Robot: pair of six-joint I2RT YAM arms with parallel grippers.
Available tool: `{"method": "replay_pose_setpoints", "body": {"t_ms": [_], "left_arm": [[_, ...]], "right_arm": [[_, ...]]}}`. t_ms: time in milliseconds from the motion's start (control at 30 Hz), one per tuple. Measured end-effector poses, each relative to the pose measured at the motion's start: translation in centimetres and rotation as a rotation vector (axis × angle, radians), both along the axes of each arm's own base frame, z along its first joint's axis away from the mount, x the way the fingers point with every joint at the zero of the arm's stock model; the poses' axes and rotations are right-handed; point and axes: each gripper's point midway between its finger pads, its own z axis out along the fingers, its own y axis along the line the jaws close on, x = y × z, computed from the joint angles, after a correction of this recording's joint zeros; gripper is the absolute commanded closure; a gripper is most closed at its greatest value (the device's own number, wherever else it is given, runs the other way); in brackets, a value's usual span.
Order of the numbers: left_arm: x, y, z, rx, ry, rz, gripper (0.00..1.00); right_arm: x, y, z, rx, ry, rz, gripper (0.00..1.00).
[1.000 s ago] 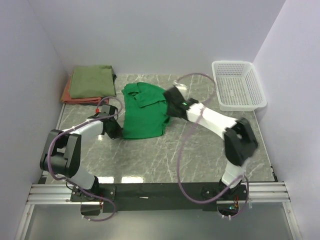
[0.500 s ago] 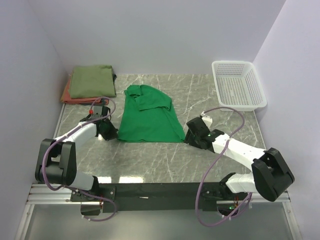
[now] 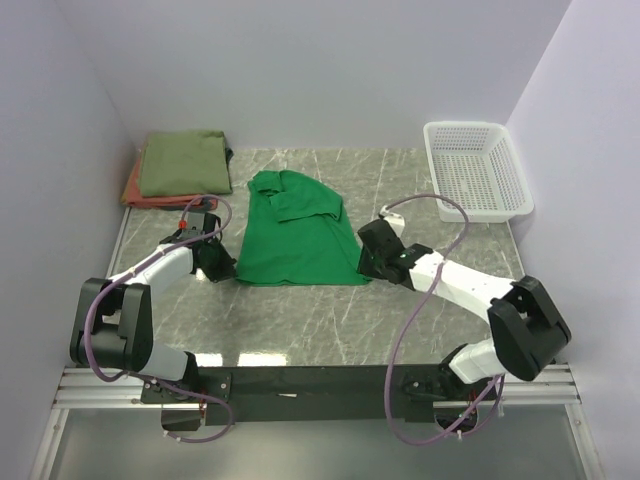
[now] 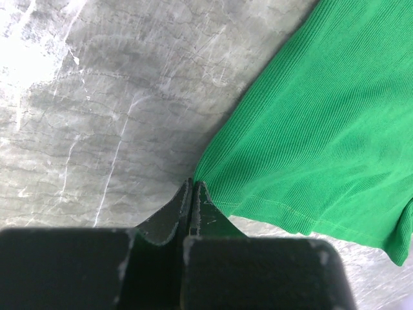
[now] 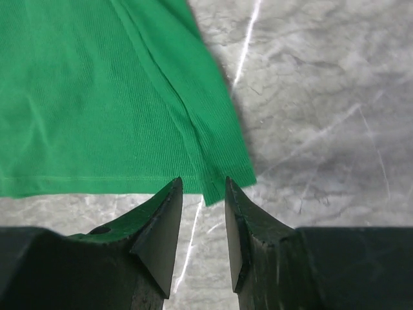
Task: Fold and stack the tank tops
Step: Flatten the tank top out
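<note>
The bright green tank top [image 3: 298,232] lies spread flat in the middle of the grey marbled table [image 3: 300,320], its neck and shoulder end toward the back wall and its hem toward the arms, with a fold of cloth doubled over near the top. The left claw [image 4: 192,188] is low at the garment's near left corner, its two dark fingers pressed together with the tip of that corner pinched between them; the ribbed cloth fans out from the pinch toward the right of the left wrist view. The right claw [image 5: 202,185] sits at the near right corner, its fingers narrowly parted, with the hem and side seam of the top lying in line with the gap just beyond the tips; it has not closed on the cloth, and whether the tips touch it cannot be told. At the back left corner of the table, the olive green tank top [image 3: 183,162] rests folded on top of the rust-red tank top [image 3: 132,190], of which only an edge shows along the left and front sides. A white mesh basket [image 3: 470,127] stands at the back right, well apart from the clothes.
</note>
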Motion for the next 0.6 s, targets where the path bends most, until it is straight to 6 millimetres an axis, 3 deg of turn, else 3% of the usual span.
{"method": "replay_pose_setpoints", "body": {"t_ms": [133, 400, 500, 533, 600], "left_arm": [[0.0, 0.0, 0.0, 0.000, 0.000, -0.001, 0.99], [0.0, -0.1, 0.0, -0.004, -0.002, -0.014, 0.99], [0.0, -0.2, 0.0, -0.006, -0.002, -0.020, 0.99], [0.0, -0.2, 0.0, -0.005, -0.001, -0.023, 0.99], [-0.1, -0.2, -0.1, -0.005, 0.000, -0.024, 0.99]], "right_arm": [[0.1, 0.7, -1.1, -0.058, 0.020, 0.065, 0.60], [-0.2, 0.2, -3.4, -0.179, 0.071, 0.111, 0.61], [0.2, 0.2, -3.3, -0.204, 0.070, 0.114, 0.79], [0.4, 0.2, -3.3, -0.208, 0.067, 0.113, 0.92], [0.7, 0.2, -3.2, -0.219, 0.062, 0.113, 1.00]]}}
